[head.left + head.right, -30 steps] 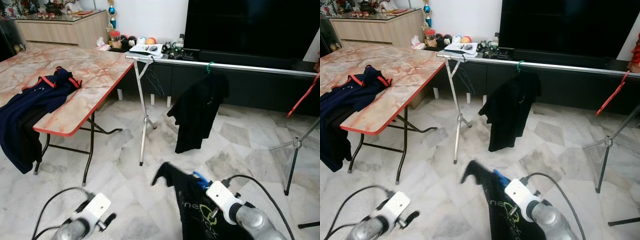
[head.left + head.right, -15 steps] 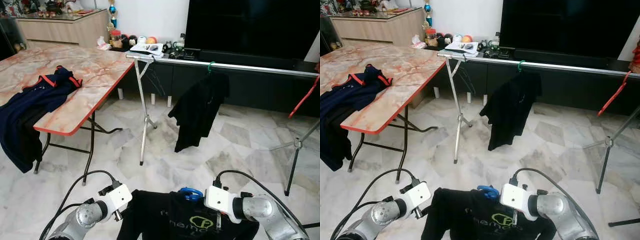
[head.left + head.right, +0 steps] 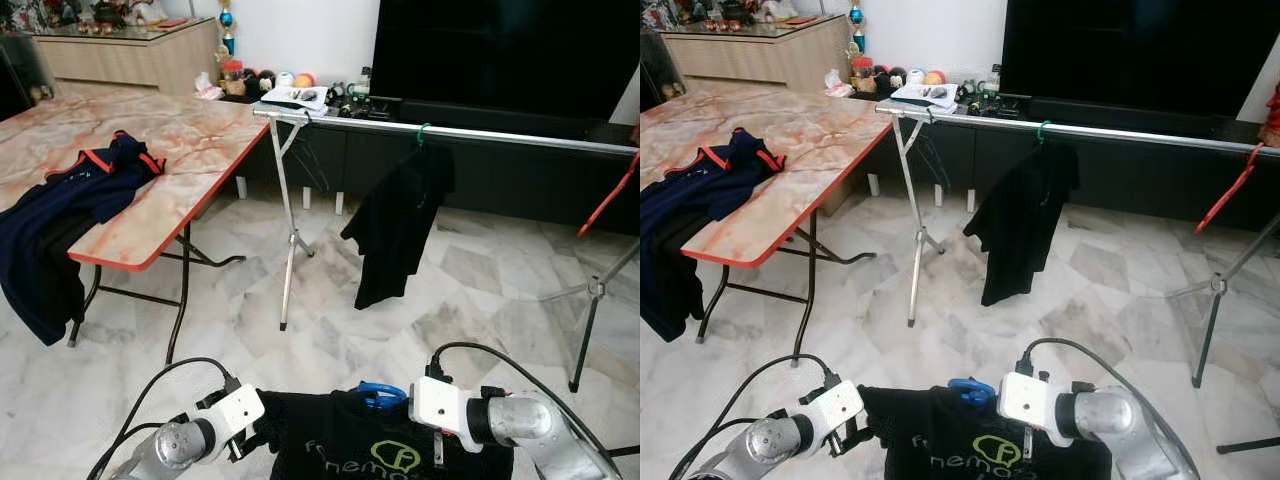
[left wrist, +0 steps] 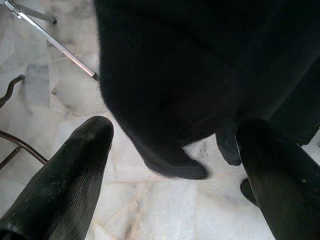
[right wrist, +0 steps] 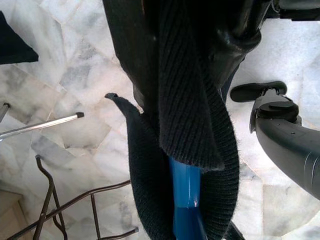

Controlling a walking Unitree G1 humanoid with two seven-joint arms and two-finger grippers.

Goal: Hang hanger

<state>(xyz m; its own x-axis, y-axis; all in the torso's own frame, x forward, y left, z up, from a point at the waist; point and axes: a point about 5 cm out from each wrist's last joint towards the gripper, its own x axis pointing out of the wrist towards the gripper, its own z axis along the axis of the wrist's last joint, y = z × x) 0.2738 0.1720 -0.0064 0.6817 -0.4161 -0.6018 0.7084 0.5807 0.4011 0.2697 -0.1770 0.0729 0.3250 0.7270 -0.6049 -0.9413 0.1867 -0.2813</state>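
The right hand held a black shirt (image 3: 385, 450) on its blue hanger (image 3: 380, 392) low above the floor, before the rail (image 3: 480, 134). Right hand (image 5: 200, 30) seemingly pinched collar and hanger; left hand (image 4: 172, 165) spread at the sleeve.

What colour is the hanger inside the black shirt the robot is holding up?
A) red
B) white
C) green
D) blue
D: a blue hanger hook pokes out of the collar of the black shirt, between the left gripper and the right gripper.
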